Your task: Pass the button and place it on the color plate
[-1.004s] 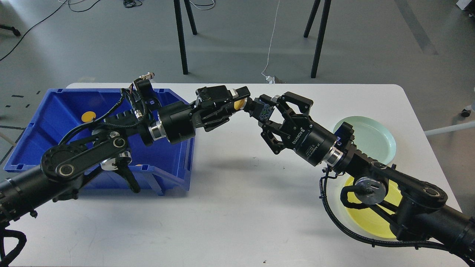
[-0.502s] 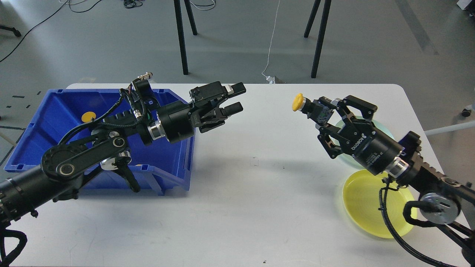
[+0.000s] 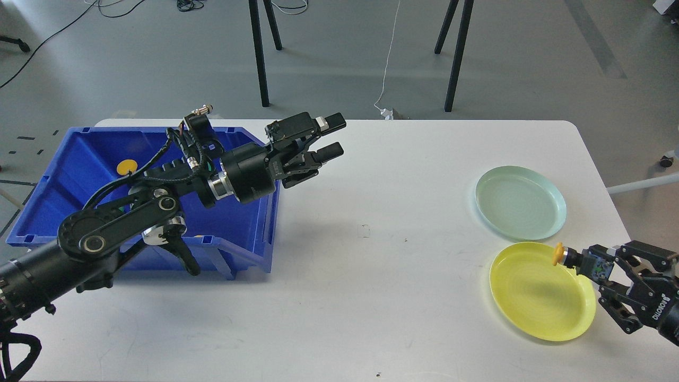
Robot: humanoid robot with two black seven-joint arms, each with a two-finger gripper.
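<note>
My right gripper (image 3: 593, 267) is shut on a button with a yellow cap (image 3: 558, 254) and a black body. It holds the button just above the right rim of the yellow plate (image 3: 536, 294) at the table's front right. My left gripper (image 3: 331, 136) is open and empty, held in the air beside the blue bin's right wall, pointing right. Another yellow button (image 3: 125, 167) lies in the blue bin (image 3: 79, 159).
A pale green plate (image 3: 520, 201) sits behind the yellow plate. The blue bin takes up the table's left side. The white table's (image 3: 371, 265) middle lies between the two arms. Black stand legs rise from the floor behind the table.
My right gripper took the yellow button from my left gripper, then swung right and down to the yellow plate. My left gripper opened and drew back slightly toward the bin.
</note>
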